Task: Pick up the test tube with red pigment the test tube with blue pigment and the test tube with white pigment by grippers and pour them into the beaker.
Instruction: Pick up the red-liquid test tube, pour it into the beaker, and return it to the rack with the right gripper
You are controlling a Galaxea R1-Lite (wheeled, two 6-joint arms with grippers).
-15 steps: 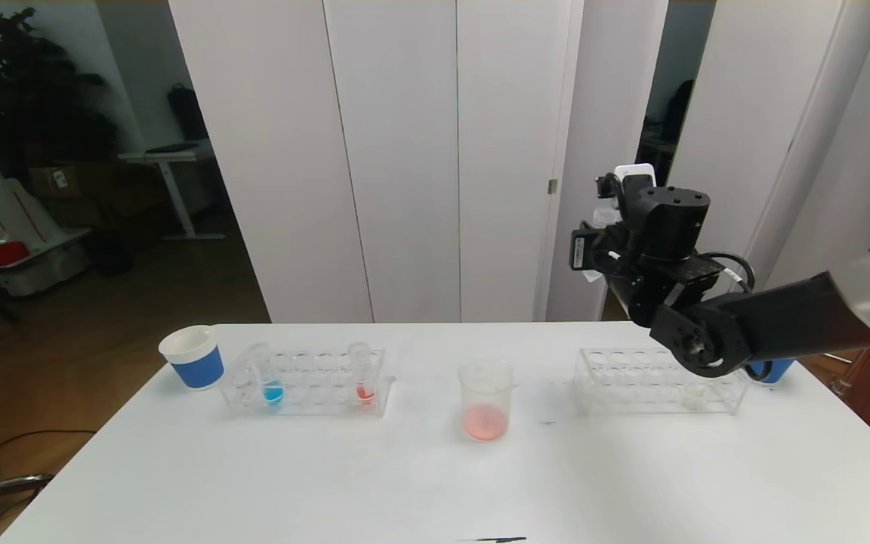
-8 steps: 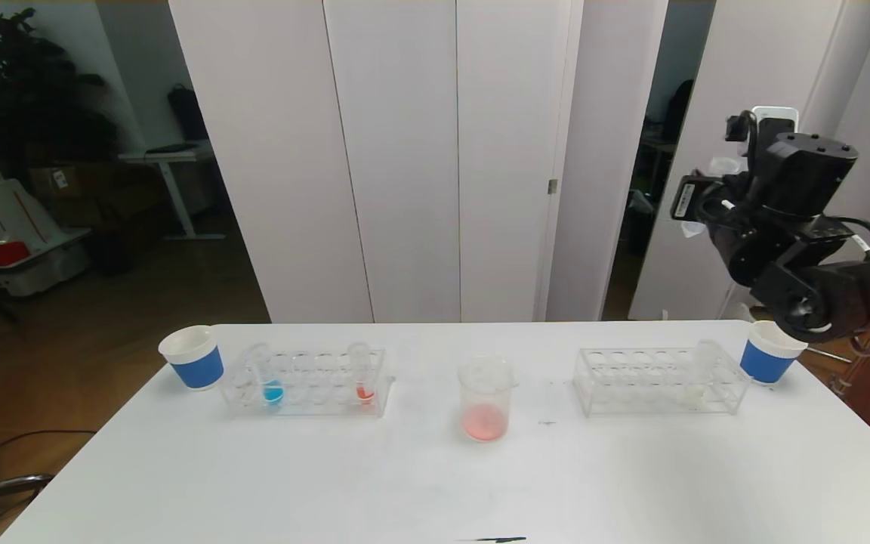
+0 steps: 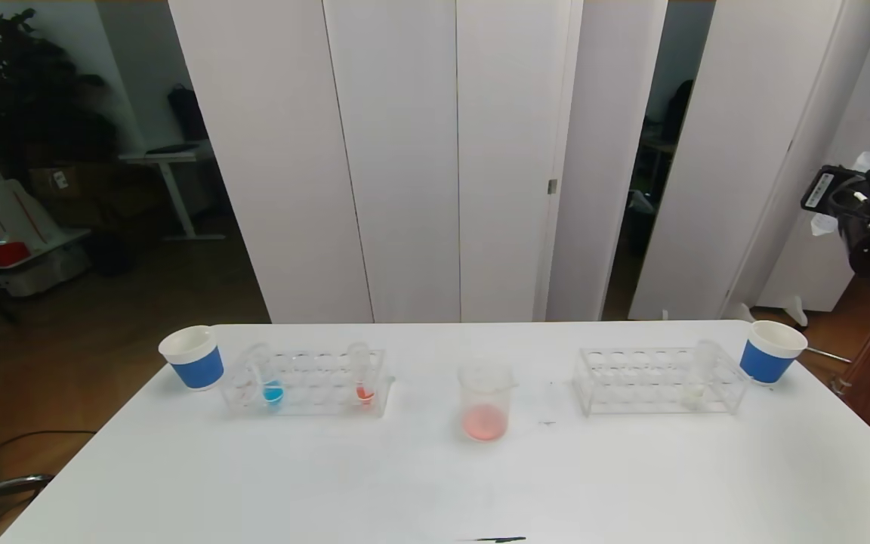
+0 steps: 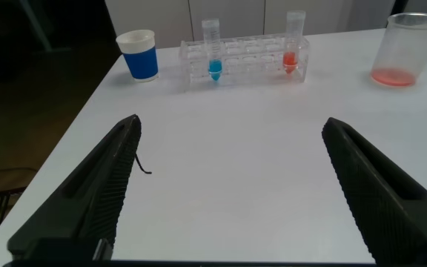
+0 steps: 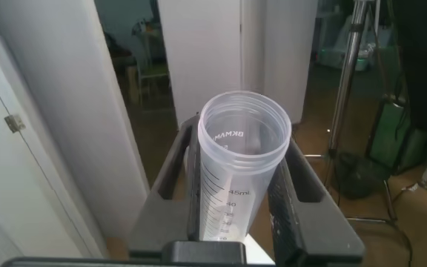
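A clear tube [image 5: 237,167] sits clamped in right gripper [image 5: 239,200] fingers; left gripper [image 4: 232,185] fingers gape idle over the tabletop [image 3: 435,483].

The beaker [image 3: 486,400] stands upright at the middle of the table, clear, with a thin layer of orange-red pigment on its bottom. The test tube with blue pigment [image 3: 269,381] leans slightly in the clear rack to the beaker's left, cyan-blue showing at its rounded bottom. The test tube with white pigment [image 3: 699,376] stands in the rack to the beaker's right, pale cream at its base. An empty clear tube [image 5: 237,167] with printed graduations is clamped between the right gripper's fingers [image 5: 299,178], raised off to the right of the table.
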